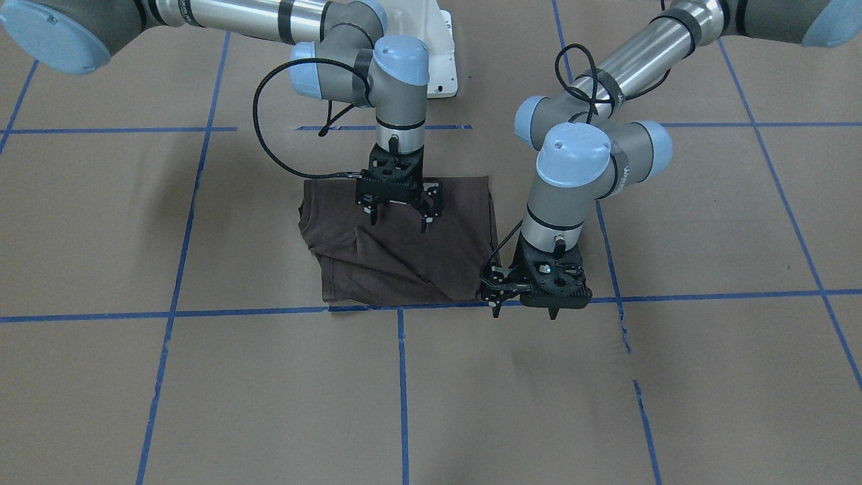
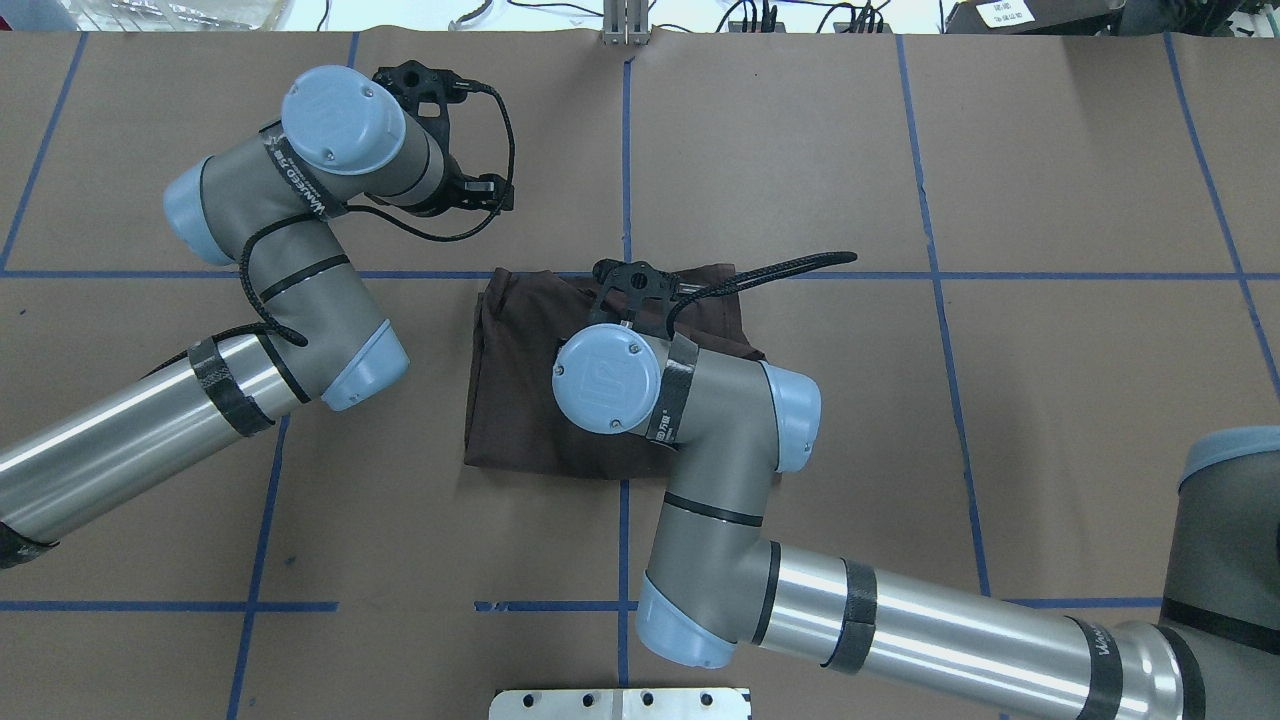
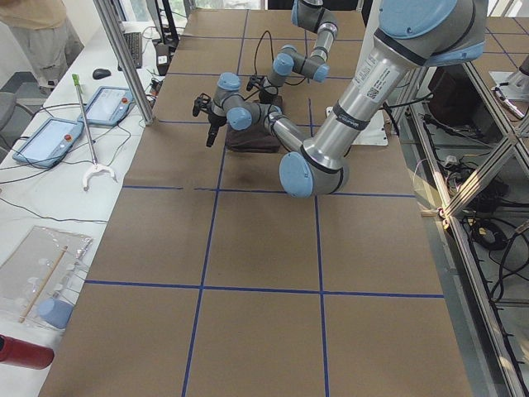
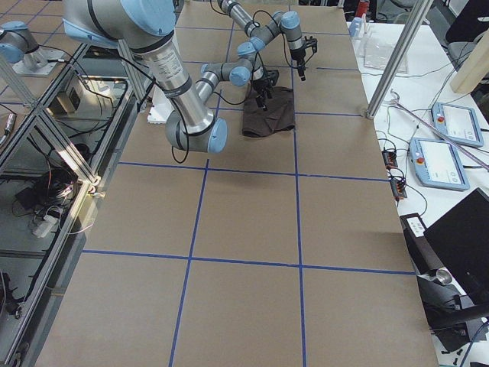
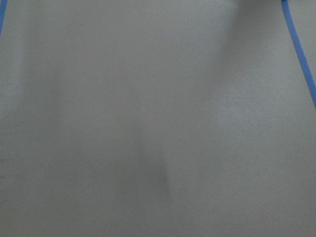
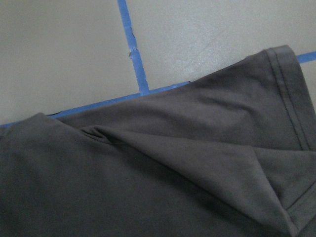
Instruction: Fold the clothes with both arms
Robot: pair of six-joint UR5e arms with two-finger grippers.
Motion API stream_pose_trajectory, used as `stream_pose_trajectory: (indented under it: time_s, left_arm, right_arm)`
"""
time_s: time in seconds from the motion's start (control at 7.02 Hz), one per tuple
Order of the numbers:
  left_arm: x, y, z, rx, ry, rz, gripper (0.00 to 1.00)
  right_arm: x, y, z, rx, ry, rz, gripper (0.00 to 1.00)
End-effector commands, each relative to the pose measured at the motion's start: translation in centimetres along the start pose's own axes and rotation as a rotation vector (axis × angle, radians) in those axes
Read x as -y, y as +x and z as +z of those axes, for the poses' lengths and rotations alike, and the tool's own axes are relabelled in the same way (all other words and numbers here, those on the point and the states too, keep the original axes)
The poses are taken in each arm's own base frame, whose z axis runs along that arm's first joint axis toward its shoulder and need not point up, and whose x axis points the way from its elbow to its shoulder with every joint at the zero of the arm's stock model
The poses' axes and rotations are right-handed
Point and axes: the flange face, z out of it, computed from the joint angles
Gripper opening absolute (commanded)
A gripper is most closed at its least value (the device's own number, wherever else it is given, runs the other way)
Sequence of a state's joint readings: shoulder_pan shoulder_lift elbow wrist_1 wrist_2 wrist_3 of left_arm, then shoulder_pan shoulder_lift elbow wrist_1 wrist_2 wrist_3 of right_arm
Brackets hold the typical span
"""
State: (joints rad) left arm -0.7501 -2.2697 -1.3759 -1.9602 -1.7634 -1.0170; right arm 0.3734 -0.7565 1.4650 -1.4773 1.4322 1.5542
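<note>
1. My right pincer (image 1: pixel 399 221), black and two-fingered: jaws spread, holding nothing. It points down at a tilt over the robot-side half of the dark brown-grey short-sleeved cloth T-shirt (image 1: pixel 404 263). I cannot tell whether the tips touch the cloth.
2. My left pincer (image 1: pixel 524 311): jaws apart, empty. It hangs off the shirt's far corner on my left, and its wrist view shows only bare surface and tape.
3. The T-shirt: mid-worktop, folded into a rough rectangular packet, with a slack diagonal ridge across the top layer and a hemmed edge at one corner.
4. The flat brown paper-covered worktop (image 1: pixel 269 391), gridded with blue tape lines (image 1: pixel 402 377).
5. Step, as I judge it: between folds, the packet formed but untidy.
6. Next move calls for both pincers to close on one edge, catch every layer, then lift and carry over evenly, or the ridge will set.
</note>
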Motion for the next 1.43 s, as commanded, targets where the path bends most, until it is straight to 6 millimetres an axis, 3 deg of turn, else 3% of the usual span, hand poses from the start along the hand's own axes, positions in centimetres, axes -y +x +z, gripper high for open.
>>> stream_pose_trajectory:
  time_s: [0.0,0.14,0.43,0.86,1.0,1.28]
  left_arm:
    - [0.0,-0.1,0.0,0.000,-0.001,0.000,1.00]
    - [-0.1,-0.1,0.0,0.001,0.000,0.000,1.00]
    - [-0.1,-0.2,0.1,0.002,0.000,0.000,1.00]
    - [-0.1,-0.3,0.1,0.002,0.000,-0.003,1.00]
    - [-0.1,-0.1,-0.3,-0.004,0.004,-0.008,1.00]
    - [-0.9,-0.9,-0.7,-0.008,0.005,-0.008,1.00]
  right_arm:
    - [-0.1,0.6,0.6,0.019,-0.009,0.007,0.98]
    - [-0.2,0.7,0.8,0.017,-0.012,0.007,0.98]
    - [-0.5,1.0,3.1,0.032,-0.012,0.012,0.98]
    - [2.0,1.4,3.2,0.021,-0.028,0.017,0.98]
    - [3.2,2.0,3.7,0.009,-0.017,0.017,0.98]
    - [9.1,4.0,5.9,-0.051,0.012,0.006,0.99]
